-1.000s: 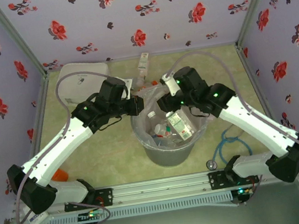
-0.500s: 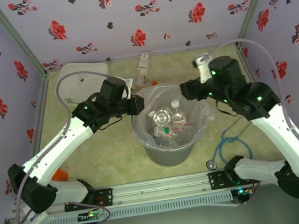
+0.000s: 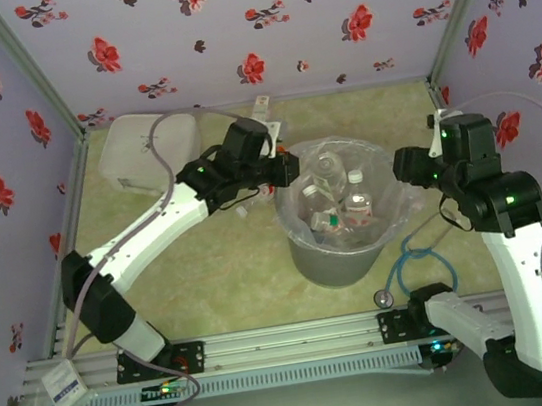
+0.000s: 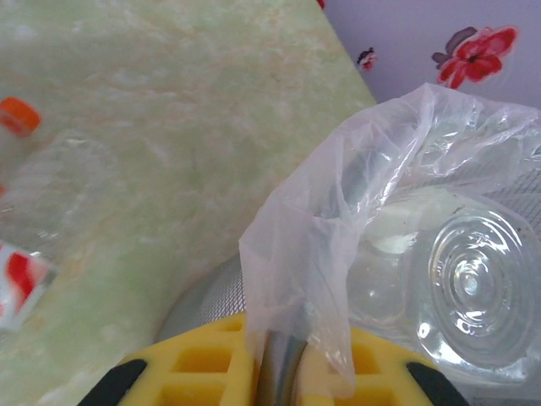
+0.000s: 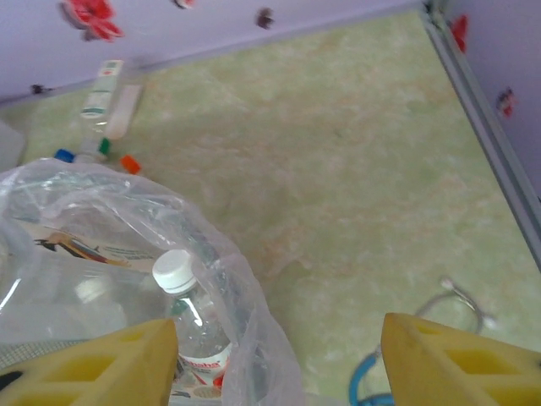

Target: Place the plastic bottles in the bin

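Note:
The grey bin point(image 3: 335, 263), lined with a crinkly clear bag, stands right of centre and holds several plastic bottles point(image 3: 354, 194). My left gripper point(image 3: 289, 168) is shut on the bin's left rim. In the left wrist view its yellow fingers point(image 4: 199, 372) pinch rim and bag point(image 4: 304, 254), and a clear bottle's base point(image 4: 469, 288) lies inside. My right gripper point(image 3: 405, 166) hovers open beside the bin's right side. Between its spread fingertips point(image 5: 127, 351), a white-capped bottle point(image 5: 190, 317) stands in the bag. More bottles point(image 3: 261, 114) lie by the back wall.
A flat white lidded container point(image 3: 138, 151) sits at the back left. A blue cable point(image 3: 409, 262) loops on the table right of the bin. An orange-capped bottle point(image 4: 17, 114) lies on the table left of the bin. Loose bottles point(image 5: 110, 97) rest near the far wall.
The left arm has stretched out, and the bin has slid right and back with the left gripper on its rim. The right arm has drawn back from over the bin.

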`<state>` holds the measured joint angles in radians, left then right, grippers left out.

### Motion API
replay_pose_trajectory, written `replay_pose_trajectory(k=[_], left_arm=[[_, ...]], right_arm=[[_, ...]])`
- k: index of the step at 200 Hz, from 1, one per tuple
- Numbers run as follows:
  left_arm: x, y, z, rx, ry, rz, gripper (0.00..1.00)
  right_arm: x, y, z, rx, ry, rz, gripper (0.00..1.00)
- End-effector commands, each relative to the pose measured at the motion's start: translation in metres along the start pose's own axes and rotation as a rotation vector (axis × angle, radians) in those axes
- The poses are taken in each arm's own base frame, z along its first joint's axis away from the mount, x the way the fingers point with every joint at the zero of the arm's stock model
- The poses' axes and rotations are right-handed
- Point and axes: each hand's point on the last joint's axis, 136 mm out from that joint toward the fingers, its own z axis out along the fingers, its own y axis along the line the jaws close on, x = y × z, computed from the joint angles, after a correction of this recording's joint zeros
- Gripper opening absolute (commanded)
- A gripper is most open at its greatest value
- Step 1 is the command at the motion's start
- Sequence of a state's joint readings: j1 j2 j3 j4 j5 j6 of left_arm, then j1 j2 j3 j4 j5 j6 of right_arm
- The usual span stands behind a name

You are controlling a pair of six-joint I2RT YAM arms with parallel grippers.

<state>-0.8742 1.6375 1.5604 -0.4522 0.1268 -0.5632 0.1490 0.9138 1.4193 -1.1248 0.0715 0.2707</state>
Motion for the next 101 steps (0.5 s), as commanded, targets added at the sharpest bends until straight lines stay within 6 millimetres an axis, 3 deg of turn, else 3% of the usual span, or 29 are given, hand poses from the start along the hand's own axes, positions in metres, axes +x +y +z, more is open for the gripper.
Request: replay_pose_trajectory(k=[1,23,61,78,101], left_arm=[[0.001,-0.014,0.026,0.042,0.001,0.031,0.17],[-0.003,-0.013,0.016,0.027,-0.006,0.08,0.29],[-0.017,-0.014,-0.018,0.015,-0.044,0.159,0.68],[-0.028,-0.013,-0.038,0.018,-0.07,0.183,0.8],[-0.042,-0.003,-0.081,0.073,-0.118,0.193,0.96]], right_arm=[[0.006,-0.006,0.003,-0.016,0.009,0.046,0.68],[-0.001,-0.004,0.005,-0.048,-0.029,0.09,0.69],[-0.018,-0.003,0.001,-0.064,-0.125,0.125,0.7],[-0.026,-0.001,-0.003,-0.077,-0.161,0.126,0.73],[-0.035,-0.002,-0.009,-0.074,-0.214,0.128,0.84]])
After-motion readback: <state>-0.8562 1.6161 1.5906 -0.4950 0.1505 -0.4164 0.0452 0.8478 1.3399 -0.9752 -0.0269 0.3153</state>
